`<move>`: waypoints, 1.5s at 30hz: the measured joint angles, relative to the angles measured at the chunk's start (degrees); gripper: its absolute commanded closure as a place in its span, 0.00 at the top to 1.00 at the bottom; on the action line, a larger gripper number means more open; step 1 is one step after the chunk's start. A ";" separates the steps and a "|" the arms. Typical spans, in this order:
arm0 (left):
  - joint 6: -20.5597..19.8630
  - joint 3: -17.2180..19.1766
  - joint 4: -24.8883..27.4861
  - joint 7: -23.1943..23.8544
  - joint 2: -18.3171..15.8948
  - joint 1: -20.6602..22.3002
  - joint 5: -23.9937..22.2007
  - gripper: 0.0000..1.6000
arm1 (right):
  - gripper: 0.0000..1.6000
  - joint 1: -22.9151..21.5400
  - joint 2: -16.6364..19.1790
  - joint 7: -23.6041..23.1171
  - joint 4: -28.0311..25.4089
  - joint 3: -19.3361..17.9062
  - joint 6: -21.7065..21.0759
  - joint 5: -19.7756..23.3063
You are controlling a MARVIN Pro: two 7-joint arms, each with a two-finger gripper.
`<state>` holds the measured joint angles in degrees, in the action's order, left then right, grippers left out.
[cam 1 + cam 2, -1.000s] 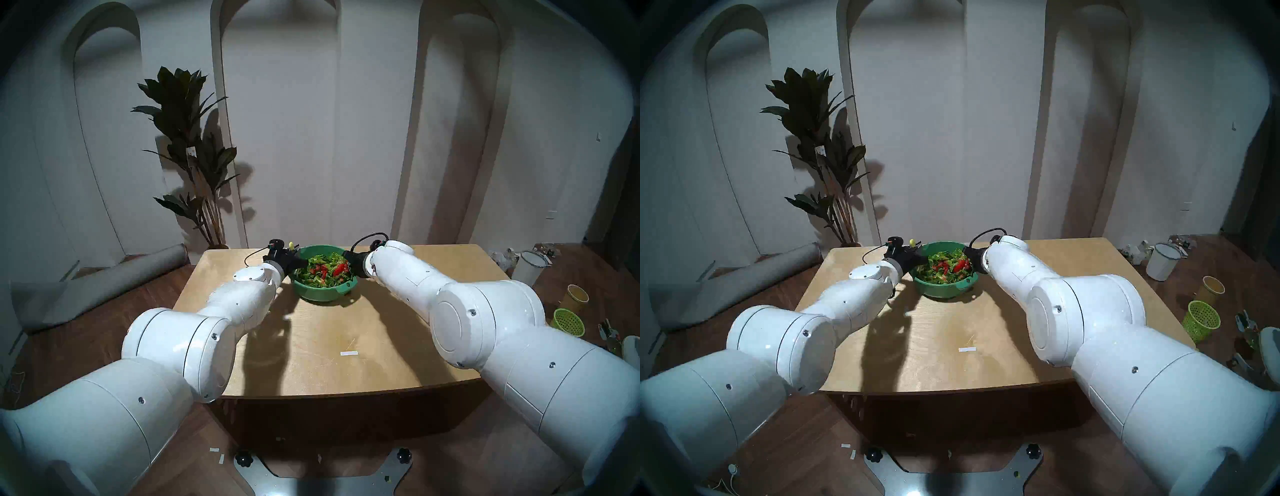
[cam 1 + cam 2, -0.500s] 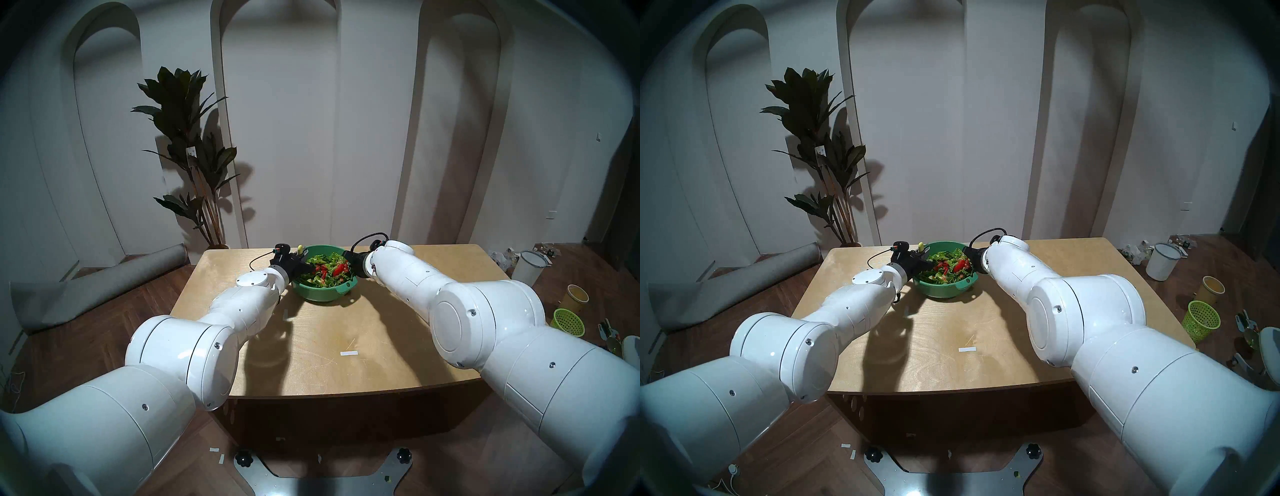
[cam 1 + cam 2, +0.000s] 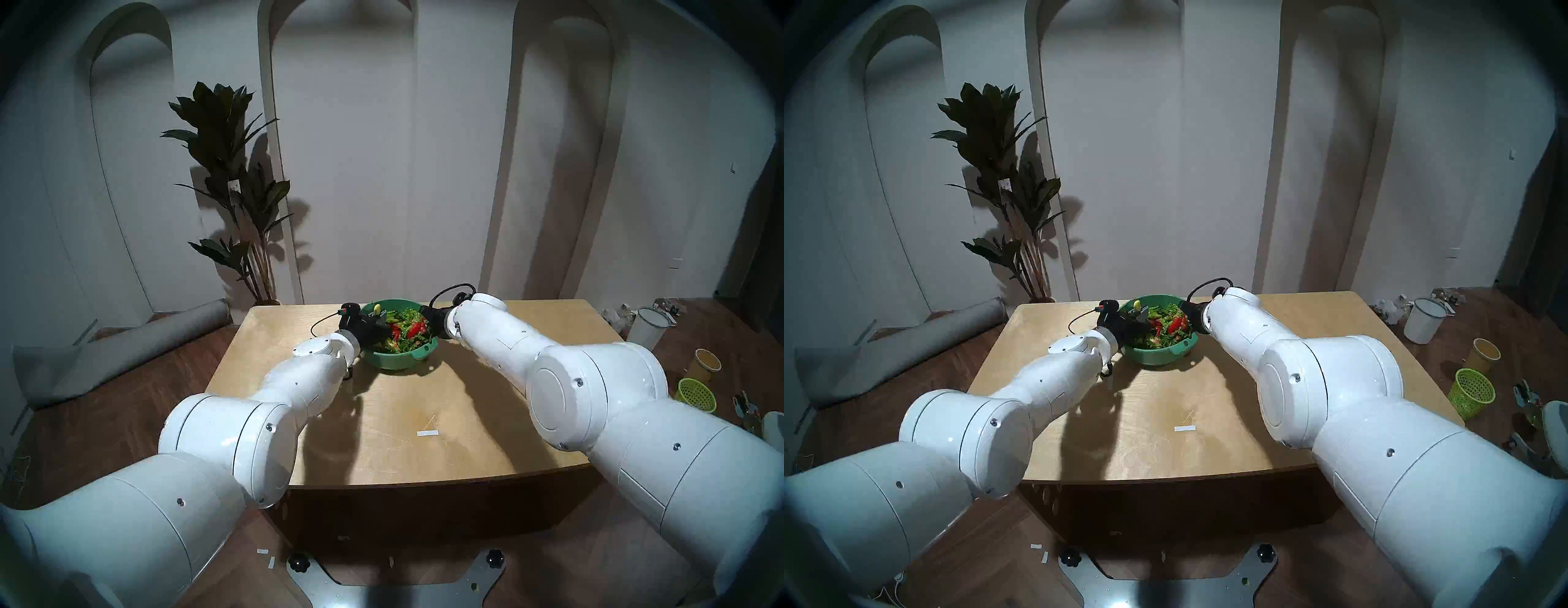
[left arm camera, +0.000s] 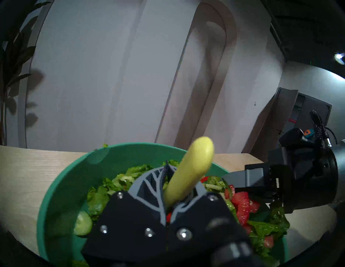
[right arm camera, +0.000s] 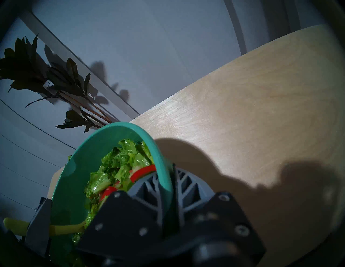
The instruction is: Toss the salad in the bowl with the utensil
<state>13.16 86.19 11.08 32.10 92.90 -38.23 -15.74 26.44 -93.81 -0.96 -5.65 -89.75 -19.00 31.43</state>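
Note:
The teal bowl (image 3: 399,361) stands at the far middle of the table, filled with salad (image 3: 407,333) of lettuce and red tomato. My left gripper (image 3: 379,322) hovers over the bowl's left half, shut on the yellow-green utensil (image 4: 192,167). The handle end points up and away, and the lower end runs down into the leaves, hidden there. My right gripper (image 5: 166,186) is shut on the bowl's right rim, one finger inside and one outside. The utensil (image 5: 63,228) also shows low in the right wrist view, crossing the bowl (image 5: 74,177).
The wooden table (image 3: 424,403) carries a small white tape strip (image 3: 427,433). On the floor to the right stand a white bucket (image 3: 647,331), a yellow cup (image 3: 706,363) and a lime mesh basket (image 3: 695,395). A plant (image 3: 229,182) and a rolled mat (image 3: 127,352) are at the left.
My left arm swung right, carrying the utensil from the bowl's left rim further in over the salad. The right arm and the bowl stayed put.

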 measured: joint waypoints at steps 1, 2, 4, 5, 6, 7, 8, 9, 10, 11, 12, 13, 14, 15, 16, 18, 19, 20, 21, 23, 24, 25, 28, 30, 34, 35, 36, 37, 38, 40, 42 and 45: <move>0.00 -0.04 0.08 0.21 0.14 -0.08 -0.07 0.00 | 0.18 0.01 0.00 0.01 0.03 0.00 0.00 0.00; 0.00 -0.08 0.29 0.60 0.38 -0.23 -0.26 0.00 | 0.18 0.03 0.02 0.04 0.05 0.00 0.00 0.00; 0.00 -0.12 0.62 0.96 0.64 -0.43 -0.44 0.00 | 0.18 0.05 0.04 0.08 0.08 0.00 0.00 0.00; 0.01 -0.13 0.84 1.13 0.77 -0.57 -0.53 0.00 | 0.18 0.06 0.05 0.10 0.10 0.00 0.00 0.00; 0.03 -0.13 1.10 1.30 0.89 -0.74 -0.65 0.00 | 0.18 0.07 0.08 0.13 0.11 0.00 0.00 0.00; 0.06 -0.13 1.26 1.39 0.95 -0.83 -0.74 0.00 | 0.18 0.07 0.09 0.14 0.12 0.00 0.00 0.00; 0.18 -0.12 1.56 1.56 1.07 -0.99 -0.89 0.00 | 0.18 0.08 0.12 0.16 0.13 0.00 0.00 0.00; 0.34 -0.08 1.78 1.65 1.16 -1.06 -1.00 0.00 | 0.18 0.08 0.13 0.17 0.14 0.00 0.00 0.00; 0.58 0.00 2.12 1.79 1.27 -1.10 -1.17 0.00 | 0.18 0.08 0.14 0.18 0.15 0.00 0.00 0.00; 0.66 0.03 2.24 1.83 1.31 -1.11 -1.22 0.00 | 0.18 0.08 0.14 0.18 0.15 0.00 0.00 0.00; 0.94 0.13 2.63 1.97 1.41 -1.11 -1.38 0.00 | 0.18 0.08 0.14 0.18 0.15 0.02 0.00 0.00; 1.14 0.21 2.94 2.07 1.48 -1.10 -1.47 0.00 | 0.18 0.08 0.14 0.18 0.15 0.02 0.00 0.00; 1.42 0.33 3.37 2.21 1.58 -1.07 -1.63 0.00 | 0.18 0.08 0.14 0.18 0.16 0.02 0.00 0.00; 1.61 0.41 3.66 2.30 1.64 -1.05 -1.72 0.00 | 0.18 0.08 0.14 0.18 0.16 0.02 0.00 0.00; 1.93 0.57 4.20 2.47 1.76 -0.99 -1.86 0.00 | 0.18 0.08 0.14 0.19 0.16 0.02 0.00 0.00; 2.43 0.79 5.09 2.76 1.95 -0.92 -2.08 0.00 | 0.18 0.08 0.14 0.19 0.16 0.02 0.00 0.00; 2.62 0.86 5.49 2.89 2.03 -0.89 -2.16 0.00 | 0.18 0.08 0.14 0.19 0.16 0.02 0.00 0.00; 2.83 0.95 5.93 3.02 2.11 -0.85 -2.26 0.00 | 0.18 0.08 0.14 0.19 0.17 0.02 0.00 0.00; 3.04 1.05 6.36 3.14 2.20 -0.82 -2.34 0.00 | 0.18 0.08 0.14 0.19 0.17 0.02 0.00 0.00; 3.53 1.26 7.49 3.44 2.40 -0.78 -2.57 0.00 | 0.18 0.08 0.14 0.19 0.18 0.02 -0.01 0.00; 3.71 1.34 7.93 3.54 2.47 -0.77 -2.66 0.00 | 0.18 0.08 0.14 0.19 0.18 0.02 -0.01 0.00; 3.85 1.42 8.30 3.63 2.53 -0.77 -2.73 0.00 | 0.18 0.08 0.14 0.19 0.19 0.02 -0.01 0.00; 4.39 1.59 9.56 3.88 2.65 -0.80 -2.91 0.00 | 0.18 0.08 0.14 0.19 0.19 0.02 -0.01 0.00; 4.83 1.68 10.45 3.98 2.65 -0.89 -2.95 0.00 | 0.18 0.08 0.14 0.19 0.19 0.02 -0.01 0.00; 5.61 1.93 12.06 3.62 2.17 -1.42 -2.93 0.00 | 0.18 0.08 0.13 0.18 0.19 0.02 -0.01 0.00; 5.76 2.00 12.35 3.32 1.93 -1.62 -2.89 0.00 | 0.18 0.09 0.13 0.18 0.19 0.01 -0.01 0.00; 5.93 2.13 12.71 2.85 1.56 -1.93 -2.81 0.00 | 0.18 0.09 0.13 0.18 0.19 0.01 -0.01 0.00; 6.10 2.27 13.06 2.30 1.13 -2.31 -2.71 0.00 | 0.18 0.09 0.13 0.18 0.19 0.01 -0.01 0.00; 6.22 2.42 13.34 1.80 0.73 -2.69 -2.60 0.00 | 0.18 0.09 0.13 0.18 0.20 0.01 -0.01 0.00; 6.43 2.63 13.86 0.90 -0.01 -3.41 -2.27 0.00 | 0.18 0.09 0.13 0.18 0.20 0.01 -0.01 0.00; 6.63 2.81 14.41 0.01 -0.70 -4.17 -1.89 0.00 | 0.18 0.09 0.13 0.18 0.20 0.01 -0.01 0.00; 7.01 2.95 15.48 -1.37 -1.75 -5.61 -1.10 0.00 | 0.18 0.09 0.13 0.17 0.20 0.01 -0.01 0.00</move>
<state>20.17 89.14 26.57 30.73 91.15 -43.84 -16.84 26.53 -93.68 -0.79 -5.45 -89.74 -19.01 31.42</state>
